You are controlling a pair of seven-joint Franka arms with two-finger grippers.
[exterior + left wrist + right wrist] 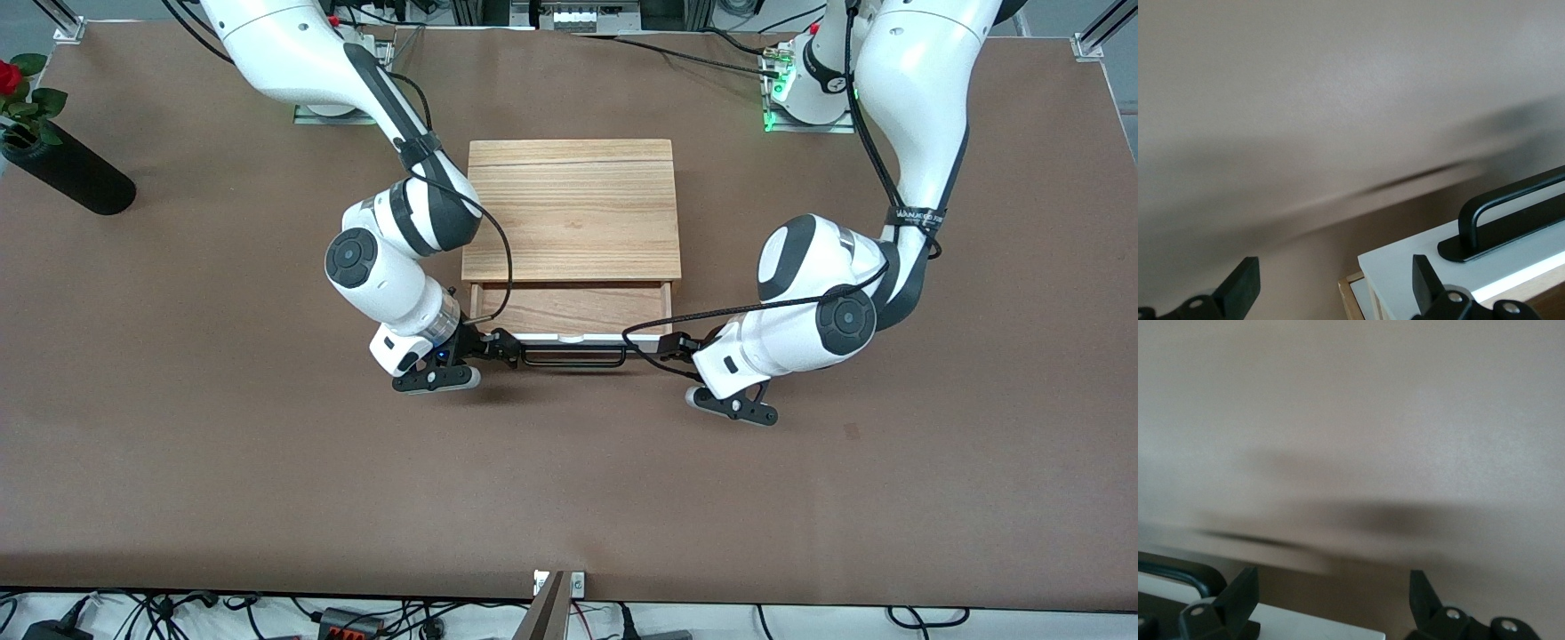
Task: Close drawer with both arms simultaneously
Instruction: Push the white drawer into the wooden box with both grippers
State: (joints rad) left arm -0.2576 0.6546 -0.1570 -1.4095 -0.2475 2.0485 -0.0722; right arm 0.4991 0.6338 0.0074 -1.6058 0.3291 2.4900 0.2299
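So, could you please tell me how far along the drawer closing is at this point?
Done: both grippers are down at the drawer front, the right gripper at one end of the black handle, the left gripper at the other, fingers open on both. In hand: lining up against the white panel. Left: the whole push, since the wood-grain bottom shows and the drawer stands out from the cabinet.

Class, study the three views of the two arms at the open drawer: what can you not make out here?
- Contact of left tool and right tool with the drawer front: front view, the tools' own bodies cover it.
- Handle ends: cut off by both wrist views' edges.
- Table surface: streaked in both wrist views.
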